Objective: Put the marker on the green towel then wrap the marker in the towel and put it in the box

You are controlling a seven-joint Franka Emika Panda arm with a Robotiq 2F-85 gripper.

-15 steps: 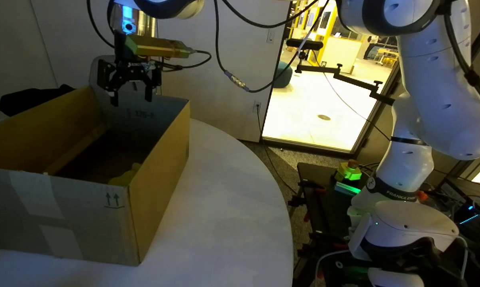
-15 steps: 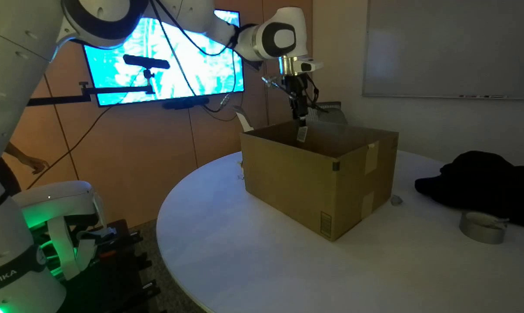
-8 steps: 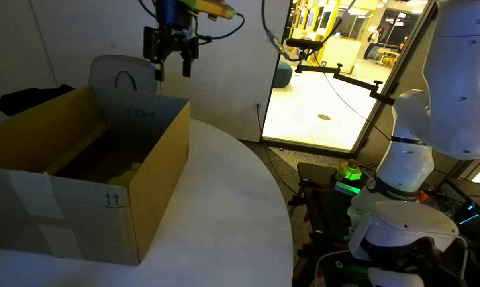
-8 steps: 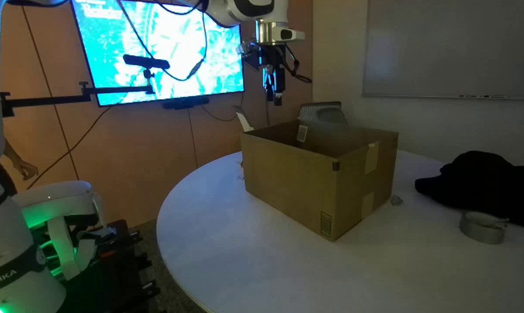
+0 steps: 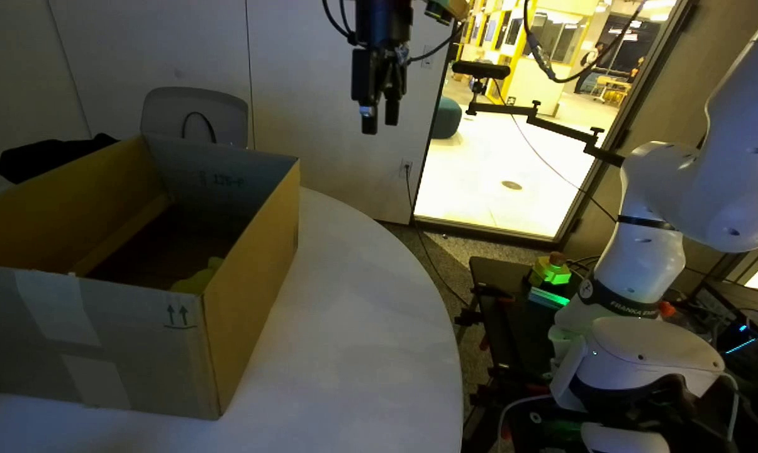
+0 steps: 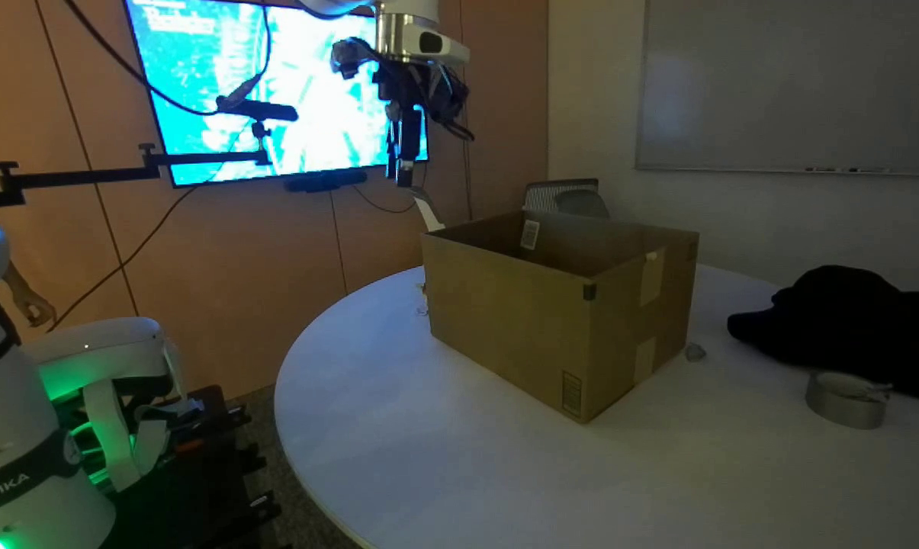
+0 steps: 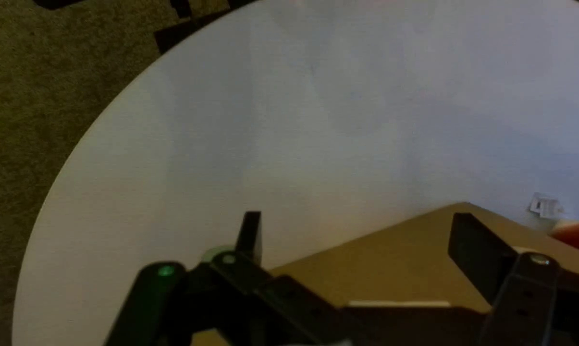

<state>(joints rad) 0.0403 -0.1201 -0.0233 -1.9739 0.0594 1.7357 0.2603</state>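
The brown cardboard box stands open on the white table and also shows in an exterior view and the wrist view. The green towel lies crumpled inside it, in the near right corner in that exterior view, partly hidden by the walls. The marker does not show; it is hidden or out of view. My gripper is high in the air, beside the box and above its rim, also in an exterior view. In the wrist view its fingers are wide apart with nothing between them.
The round white table has a curved edge. A grey tape roll and a black cloth lie beyond the box. A chair stands behind. A camera on a bracket is near the arm. A small pale scrap lies beside the box.
My gripper has risen from the box's rim and swung away from over the box, towards the robot's base. It is empty. The towel and the box have not moved.
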